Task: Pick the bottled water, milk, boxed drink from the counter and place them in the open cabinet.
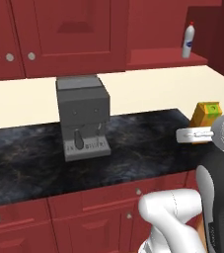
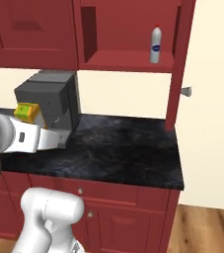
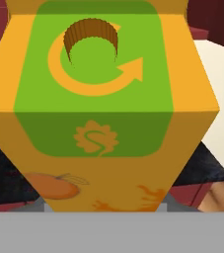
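A: Hand view: boxed drink point(image 3: 108, 113) right up against the lens, green top and orange-yellow sides, tilted. Gripper shows as a grey band in front of it.
B: Grip state?
A: Pinching. Left base view: gripper point(image 1: 182, 134) holding the box point(image 1: 205, 114) in the air, above the counter point(image 1: 29, 158).
B: Bottle?
A: Bottled water point(image 2: 156, 44) upright on open cabinet point(image 2: 128, 62) shelf, above the coffee machine's right.
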